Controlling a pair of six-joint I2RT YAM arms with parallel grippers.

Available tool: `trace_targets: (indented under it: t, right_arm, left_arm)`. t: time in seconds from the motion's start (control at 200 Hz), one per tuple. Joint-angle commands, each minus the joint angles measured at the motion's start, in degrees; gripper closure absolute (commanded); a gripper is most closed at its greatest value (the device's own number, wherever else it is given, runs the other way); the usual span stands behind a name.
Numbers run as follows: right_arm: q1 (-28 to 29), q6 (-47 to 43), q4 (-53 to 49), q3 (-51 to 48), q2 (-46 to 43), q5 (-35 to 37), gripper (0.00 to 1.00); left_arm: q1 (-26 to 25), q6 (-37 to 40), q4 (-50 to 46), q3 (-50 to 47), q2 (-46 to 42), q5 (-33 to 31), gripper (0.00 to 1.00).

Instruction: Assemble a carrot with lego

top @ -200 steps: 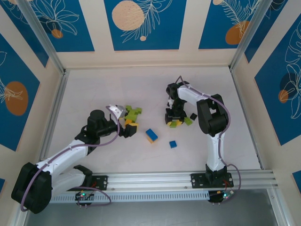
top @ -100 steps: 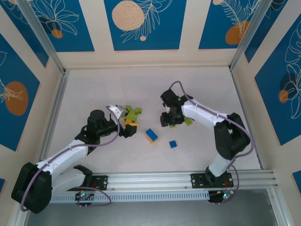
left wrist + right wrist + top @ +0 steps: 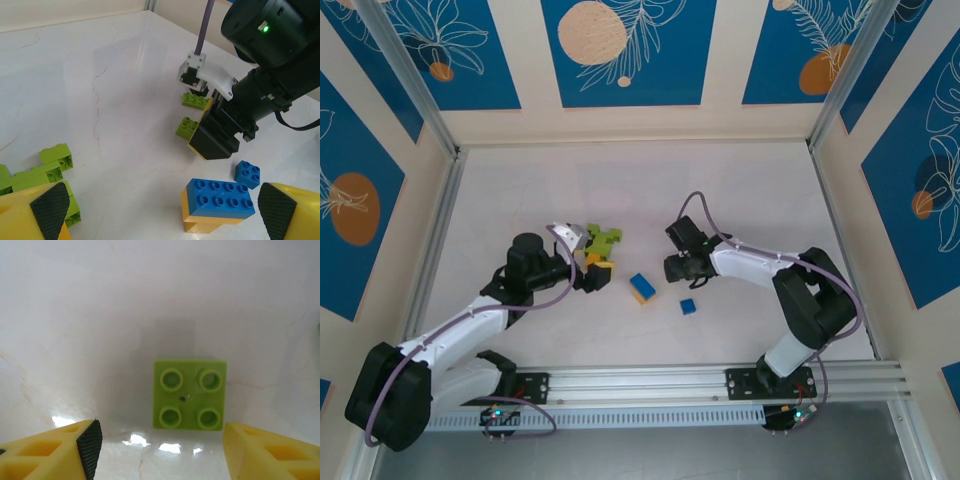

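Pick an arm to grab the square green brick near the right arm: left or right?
Right, likely. The right gripper hangs open over the green brick, a finger on each side. The left gripper, also open, sits farther off by the green pile.

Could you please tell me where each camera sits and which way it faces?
Top external: above and behind both arms, looking down on the table; the left gripper and right gripper show.
Left wrist: low over the table, facing across at the right gripper; its own open fingers at the bottom corners.
Right wrist: looking down at a lime green brick; its own open fingers at the bottom corners.
Shared: top external and left wrist both show the blue brick and the right gripper.
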Motion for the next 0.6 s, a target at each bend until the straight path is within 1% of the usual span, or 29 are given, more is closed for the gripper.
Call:
trace_targets:
  t: [0.0,0.19,0.305,0.595]
  right_arm:
    - [-1.5,-0.9,1.8,1.0,-0.5,0.7,0.34]
    - [-3.3,-1.8,0.7,3.3,1.8,-0.8,0.38]
    - [-3.4,-2.0,1.0,3.2,2.0,-1.1,0.43]
    - [-3.8,-2.2,0.6,4.0,3.5,-3.1,0.44]
  left_arm:
    - [0.0,0.9,1.7,1.7,0.3,1.5,0.01]
    - [0.1,0.8,1.5,1.7,0.1,1.4,0.01]
    - [0.1,0.8,1.6,1.7,0.2,1.4,0.01]
    - [0.0,0.8,1.6,1.8,0.2,1.5,0.01]
